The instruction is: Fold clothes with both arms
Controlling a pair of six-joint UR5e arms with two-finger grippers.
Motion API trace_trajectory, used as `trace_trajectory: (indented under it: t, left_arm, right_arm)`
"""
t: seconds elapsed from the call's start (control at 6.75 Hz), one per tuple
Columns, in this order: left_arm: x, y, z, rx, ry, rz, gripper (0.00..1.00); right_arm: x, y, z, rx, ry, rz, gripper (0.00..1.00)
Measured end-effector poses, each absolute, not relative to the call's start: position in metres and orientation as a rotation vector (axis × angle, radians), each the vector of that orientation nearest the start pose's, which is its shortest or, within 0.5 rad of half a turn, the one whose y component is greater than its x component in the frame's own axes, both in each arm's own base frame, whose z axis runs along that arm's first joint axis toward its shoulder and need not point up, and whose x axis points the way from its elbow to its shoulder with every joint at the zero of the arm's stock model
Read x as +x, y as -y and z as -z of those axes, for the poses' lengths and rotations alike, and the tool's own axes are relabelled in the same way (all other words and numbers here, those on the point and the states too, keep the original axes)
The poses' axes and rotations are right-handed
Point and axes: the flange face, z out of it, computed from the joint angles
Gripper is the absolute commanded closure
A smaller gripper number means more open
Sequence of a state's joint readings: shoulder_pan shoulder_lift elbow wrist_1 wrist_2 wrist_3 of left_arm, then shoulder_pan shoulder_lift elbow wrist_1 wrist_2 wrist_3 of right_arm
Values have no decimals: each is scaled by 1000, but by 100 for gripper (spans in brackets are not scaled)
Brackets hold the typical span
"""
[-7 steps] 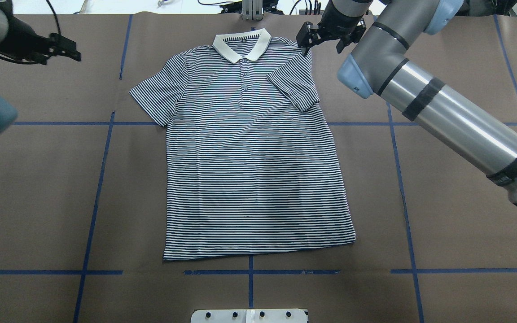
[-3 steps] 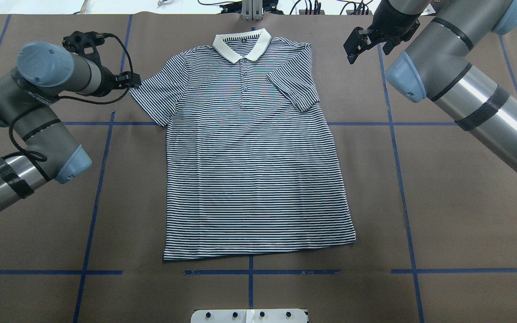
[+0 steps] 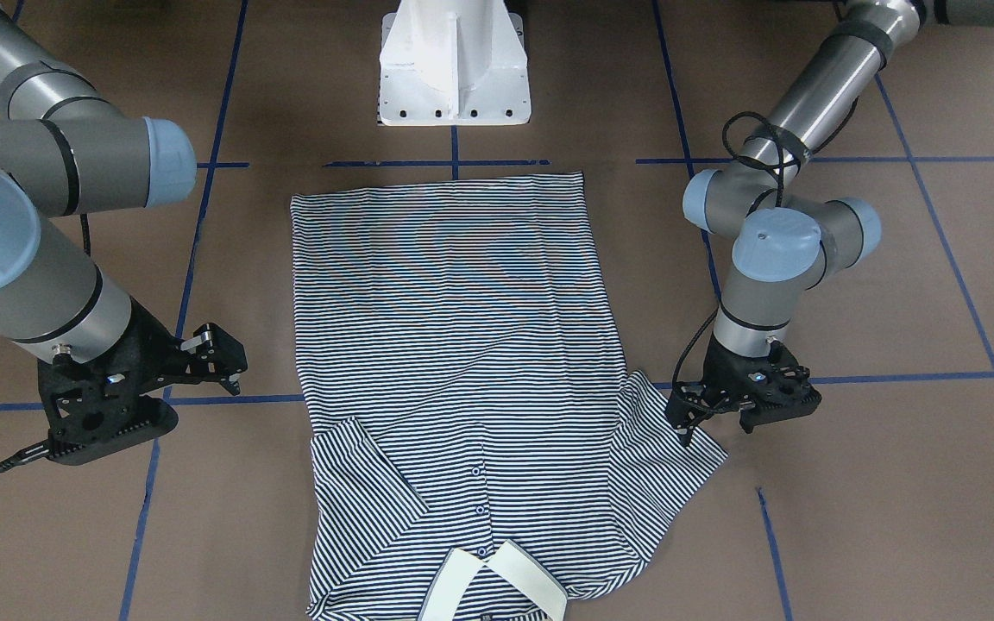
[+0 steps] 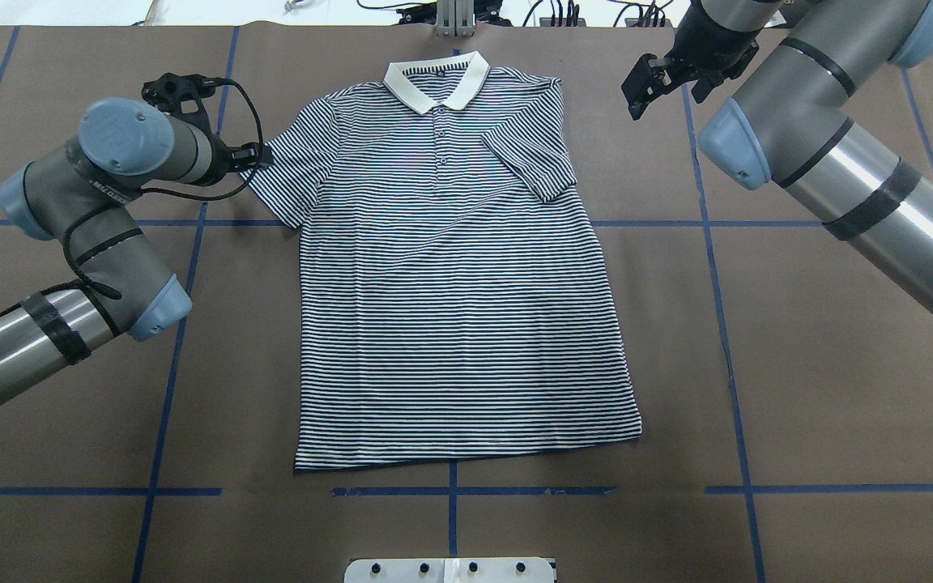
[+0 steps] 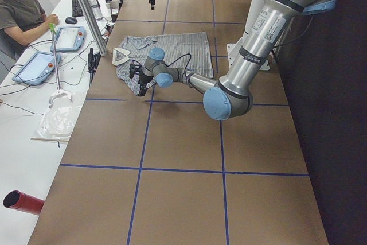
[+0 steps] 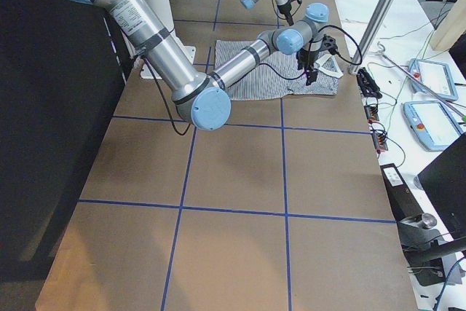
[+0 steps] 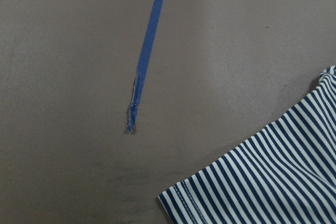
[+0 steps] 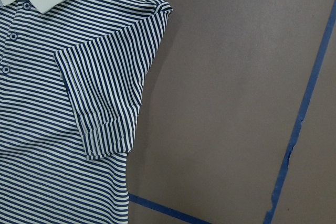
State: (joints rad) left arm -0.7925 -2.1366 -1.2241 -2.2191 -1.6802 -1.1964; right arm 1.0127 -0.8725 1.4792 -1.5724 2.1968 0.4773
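The left arm [image 4: 102, 210] is pushing in closer to the polo shirt [image 4: 458, 308] than a moment ago, its gripper slanting down at the table [image 4: 798, 389]. The left gripper [image 3: 716, 431] is sitting at the spread sleeve [image 4: 280, 178], jaws parted and gripping nothing. The right gripper [image 3: 234, 362] is hovering off the other shoulder, likewise spread and empty. The shirt is lying flat, face up, on the table.

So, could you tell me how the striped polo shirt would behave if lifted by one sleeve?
Probably floppy: the polo shirt lies flat with one sleeve folded over its chest, so it should drape from a pinch. Thin fabric, so likely light; pushed, it may bunch.
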Motion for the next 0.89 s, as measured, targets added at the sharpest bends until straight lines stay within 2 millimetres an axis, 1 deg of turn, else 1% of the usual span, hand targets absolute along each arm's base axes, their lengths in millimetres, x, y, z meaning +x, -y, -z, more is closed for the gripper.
trace_trajectory:
  t: [0.15, 0.3, 0.44, 0.59, 0.74, 0.89]
  left_arm:
    - [446, 625, -430, 400, -780, 342, 1]
    - [447, 628, -437, 413, -773, 342, 2]
    - [447, 629, -440, 425, -767, 339, 15]
    - [447, 630, -441, 431, -763, 337, 35]
    - [447, 631, -441, 434, -763, 336, 62]
    - [447, 632, -437, 437, -766, 336, 83]
  right_arm:
    - [-322, 652, -275, 206, 817, 266, 0]
    - [-323, 652, -275, 205, 818, 267, 0]
    - [-324, 652, -274, 205, 818, 268, 0]
    - [-325, 651, -274, 205, 818, 268, 0]
    - [-325, 651, -274, 205, 818, 268, 0]
    - [-325, 651, -274, 204, 818, 268, 0]
